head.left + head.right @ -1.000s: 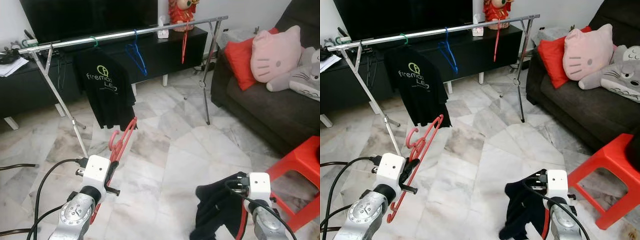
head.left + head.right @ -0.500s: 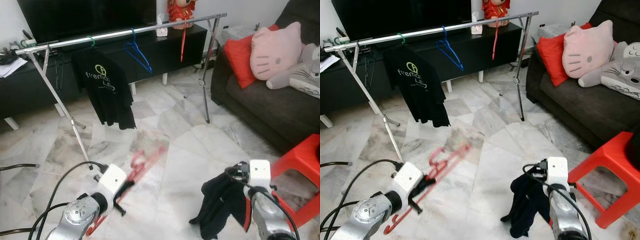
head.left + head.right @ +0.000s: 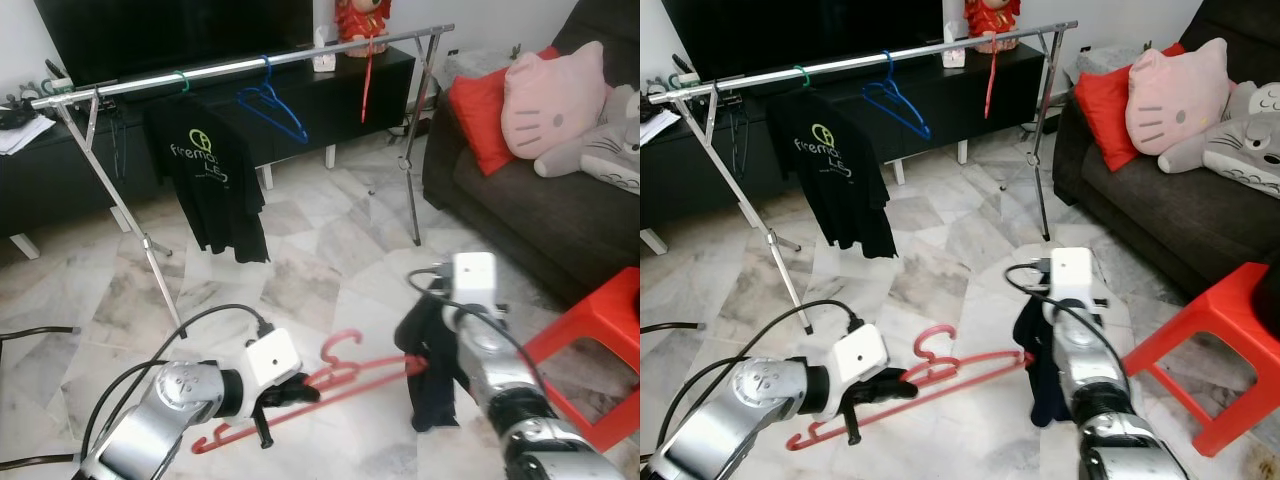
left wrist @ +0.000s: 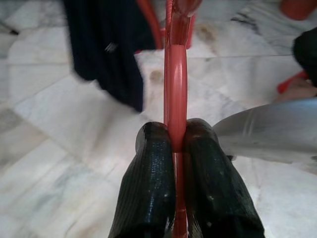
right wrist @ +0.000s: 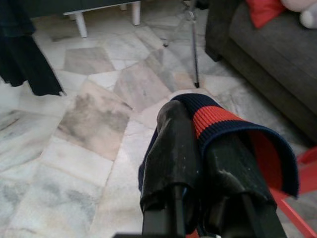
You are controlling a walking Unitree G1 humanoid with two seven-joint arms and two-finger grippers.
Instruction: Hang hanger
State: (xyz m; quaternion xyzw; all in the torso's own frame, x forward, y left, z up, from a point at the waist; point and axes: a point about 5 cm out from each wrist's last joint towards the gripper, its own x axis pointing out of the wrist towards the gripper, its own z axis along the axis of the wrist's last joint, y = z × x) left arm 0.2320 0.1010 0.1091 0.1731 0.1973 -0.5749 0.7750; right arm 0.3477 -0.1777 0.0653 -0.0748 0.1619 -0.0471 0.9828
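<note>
Here, left gripper (image 4: 174, 144): low over the marble floor (image 3: 330, 250), its two black fingers (image 4: 151, 178) pressed tight on the bar of the red hanger.
Red hanger (image 3: 345, 378): held nearly level above the floor, its hook pointing up, its far end reaching across to the dark garment.
Right gripper (image 5: 198, 148): raised in front of the sofa, its fingers clamped on the collar of the dark garment.
Dark garment (image 3: 432, 370): dark navy with a red band at the neck, draped down from the right gripper, touching the hanger's far end.
Clothes rail (image 3: 250, 66): silver, stood across the room before the black TV cabinet (image 3: 300, 110), well apart from both grippers.
On the rail: a black T-shirt (image 3: 210, 175) on a green hanger (image 3: 183, 82), a blue hanger (image 3: 268, 102) and another red hanger (image 3: 367, 85).
Sofa (image 3: 540, 220): dark, to the right, with a red cushion (image 3: 482, 110) and a pink cat cushion (image 3: 545, 105).
Red stool (image 3: 590, 340): just beside the right arm.
</note>
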